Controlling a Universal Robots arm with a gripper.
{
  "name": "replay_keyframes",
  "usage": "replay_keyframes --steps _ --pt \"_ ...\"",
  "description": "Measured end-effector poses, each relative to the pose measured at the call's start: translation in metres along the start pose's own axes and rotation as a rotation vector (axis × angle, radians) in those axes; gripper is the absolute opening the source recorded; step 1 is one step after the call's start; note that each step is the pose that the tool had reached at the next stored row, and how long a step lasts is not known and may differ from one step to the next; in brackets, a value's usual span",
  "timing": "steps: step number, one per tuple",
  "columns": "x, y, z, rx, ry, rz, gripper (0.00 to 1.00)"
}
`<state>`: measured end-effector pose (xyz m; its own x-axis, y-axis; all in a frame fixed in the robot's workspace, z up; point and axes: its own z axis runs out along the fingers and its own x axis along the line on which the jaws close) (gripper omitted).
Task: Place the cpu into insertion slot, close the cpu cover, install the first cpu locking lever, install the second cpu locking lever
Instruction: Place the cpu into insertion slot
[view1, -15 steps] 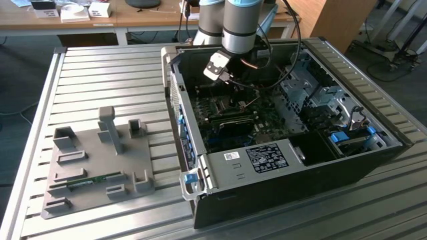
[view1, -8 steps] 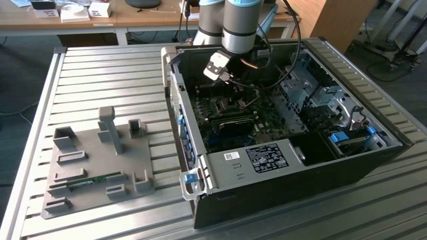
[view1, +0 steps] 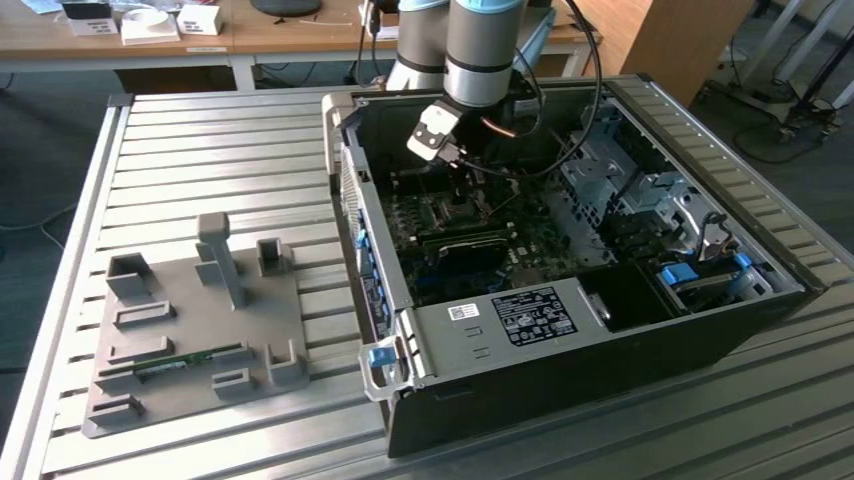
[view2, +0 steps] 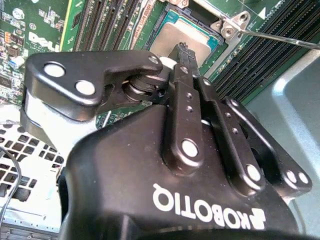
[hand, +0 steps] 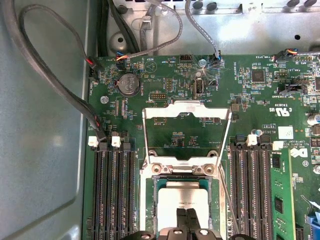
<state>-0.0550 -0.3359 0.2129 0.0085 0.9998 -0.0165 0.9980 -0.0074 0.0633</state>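
One cpu (hand: 175, 196), seated in insertion slot (hand: 156, 210), directly beneath my hand (hand: 187, 217); hand closed, holding nothing. Cpu cover (hand: 187, 106) swung open: closing step, I judge; needs tipping down.

The tool (hand: 186, 212) fits in the gap between long black memory slots (hand: 112, 195) on both its sides, and the open cpu cover (hand: 186, 107) stands just past it.

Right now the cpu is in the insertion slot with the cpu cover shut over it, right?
No, the cpu cover is open, swung back off the insertion slot; the first wrist view shows it. The cpu does sit in the slot.
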Motion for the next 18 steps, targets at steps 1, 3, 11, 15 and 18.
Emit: replay_keyframes --steps 1,3,11,15,18 --pt "0.0000 0.0000 0.0000 0.0000 0.0000 0.000 0.10" --pt "0.0000 0.0000 -0.0001 0.0000 -0.0001 0.000 0.10" --pt "0.0000 0.0019 -0.0002 0.0002 -0.0002 0.000 0.10" --pt "0.0000 0.0032 0.0000 0.0000 0.0000 0.000 0.10" --pt "-0.0001 0.0033 0.0005 0.0001 -0.0001 0.000 0.10"
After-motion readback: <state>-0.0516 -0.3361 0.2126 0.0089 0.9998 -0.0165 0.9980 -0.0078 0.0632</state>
